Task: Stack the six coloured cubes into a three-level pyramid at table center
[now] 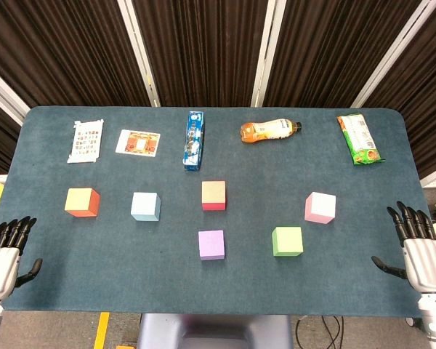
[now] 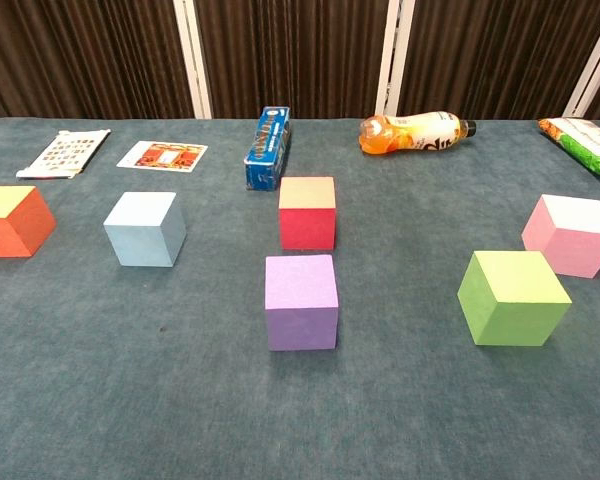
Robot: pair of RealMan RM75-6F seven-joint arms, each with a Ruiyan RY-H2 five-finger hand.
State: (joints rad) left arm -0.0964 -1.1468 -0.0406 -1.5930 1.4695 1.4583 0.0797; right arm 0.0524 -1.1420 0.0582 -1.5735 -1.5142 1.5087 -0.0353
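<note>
Waiting at the worktop's [image 1: 43,291] near corners, the left hand [image 1: 6,251] and right hand [image 1: 419,251] hang wide and empty; six cubes, red cube [image 1: 214,195] central, lie scattered singly, leaving each reachable.

Chest view cuts the orange cardboard cube [image 2: 10,222] at the left edge and the green crinkly snack packet [image 2: 583,143] at the right, and shows neither hand. Head view clips the white-and-black left hand [image 1: 6,251] at its edge, and print on the white patterned card [image 1: 86,141] is too small to read.
</note>
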